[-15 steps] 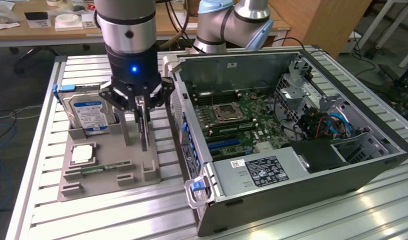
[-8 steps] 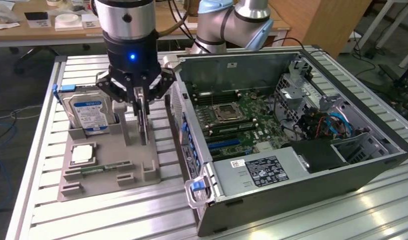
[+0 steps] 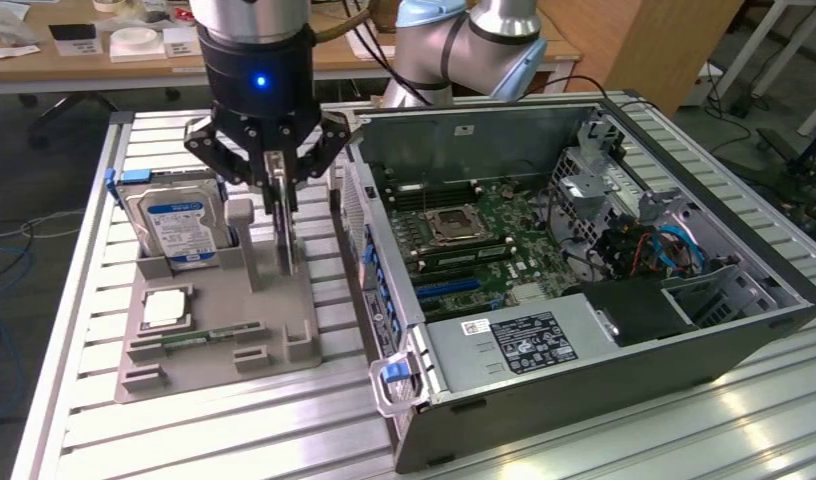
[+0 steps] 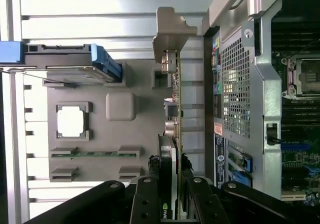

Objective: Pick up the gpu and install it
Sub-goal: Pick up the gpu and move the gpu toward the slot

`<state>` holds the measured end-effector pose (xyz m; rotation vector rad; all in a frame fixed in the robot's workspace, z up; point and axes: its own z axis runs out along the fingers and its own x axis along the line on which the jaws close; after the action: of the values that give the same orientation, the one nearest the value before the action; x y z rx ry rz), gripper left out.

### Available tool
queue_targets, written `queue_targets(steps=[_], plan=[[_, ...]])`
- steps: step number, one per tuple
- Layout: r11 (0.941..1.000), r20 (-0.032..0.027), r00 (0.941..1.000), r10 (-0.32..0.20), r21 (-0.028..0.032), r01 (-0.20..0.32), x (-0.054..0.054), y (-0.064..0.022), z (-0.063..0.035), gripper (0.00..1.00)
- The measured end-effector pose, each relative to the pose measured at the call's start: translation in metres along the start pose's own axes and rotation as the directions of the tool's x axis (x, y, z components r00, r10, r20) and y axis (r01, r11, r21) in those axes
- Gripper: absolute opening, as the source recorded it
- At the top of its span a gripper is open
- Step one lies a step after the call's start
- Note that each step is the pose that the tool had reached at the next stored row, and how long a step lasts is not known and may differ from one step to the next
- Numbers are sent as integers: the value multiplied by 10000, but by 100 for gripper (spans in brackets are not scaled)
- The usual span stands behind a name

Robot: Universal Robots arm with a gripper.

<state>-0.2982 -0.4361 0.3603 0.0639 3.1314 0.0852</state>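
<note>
The arm point(image 3: 255, 50) points straight down, its gripper point(image 3: 280, 200) clamping 2 fingers on the gpu point(image 3: 289, 245).

A slatted aluminium table point(image 3: 195, 430) spans the foreground, with bright glare on its rails toward 5 o'clock. Beyond it, at 11 o'clock, stands a wooden desk point(image 3: 61, 70) strewn with white papers and small boxes. A tall wooden cabinet point(image 3: 642, 50) stands at 1 o'clock. Grey floor point(image 3: 35, 170) shows at 9 o'clock, crossed by blue cables point(image 3: 8, 275) — white furniture legs point(image 3: 768, 45) stand at 2 o'clock.
</note>
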Motion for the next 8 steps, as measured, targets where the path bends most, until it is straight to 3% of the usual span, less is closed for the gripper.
queue_targets(steps=[8], plan=[[10000, 1, 10000, 0, 0, 0, -2, 11, -204, 26]])
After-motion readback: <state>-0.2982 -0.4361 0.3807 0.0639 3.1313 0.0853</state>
